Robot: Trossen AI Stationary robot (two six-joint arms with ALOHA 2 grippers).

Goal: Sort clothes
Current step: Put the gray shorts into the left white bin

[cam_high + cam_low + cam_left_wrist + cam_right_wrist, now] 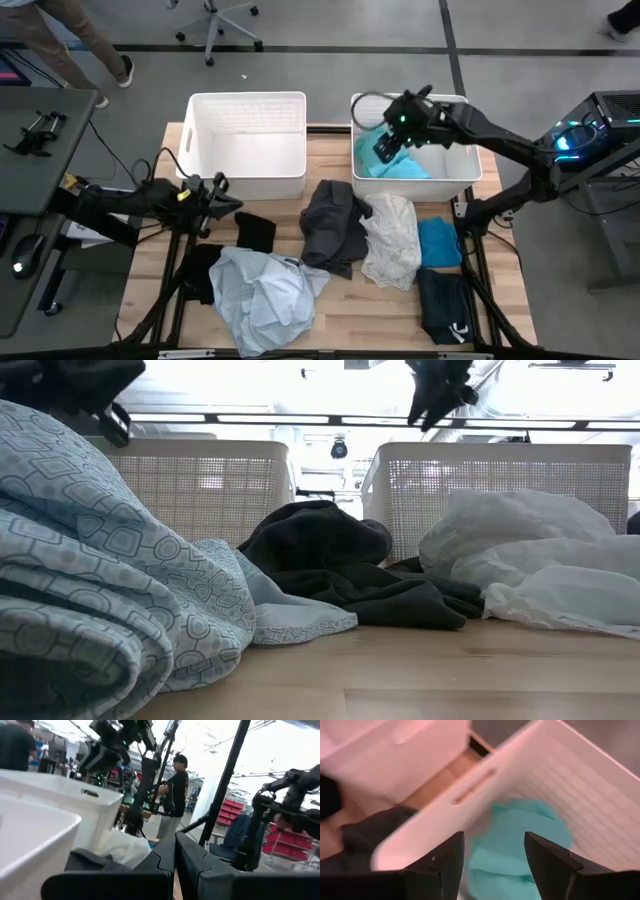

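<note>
My right gripper (385,150) is open and empty above the right white basket (462,172), over a teal garment (520,840) that lies on the basket's floor. My left gripper (232,203) is shut and empty near the table's left side, in front of the left white basket (247,140). On the table lie a pale blue patterned garment (265,295), a charcoal one (335,225), a white one (392,240), a bright blue one (440,243) and black ones (443,305), (255,232).
The two white baskets stand side by side at the table's far edge. A person (172,795) stands in the room beyond the table. Bare wood (370,320) shows at the table's near edge.
</note>
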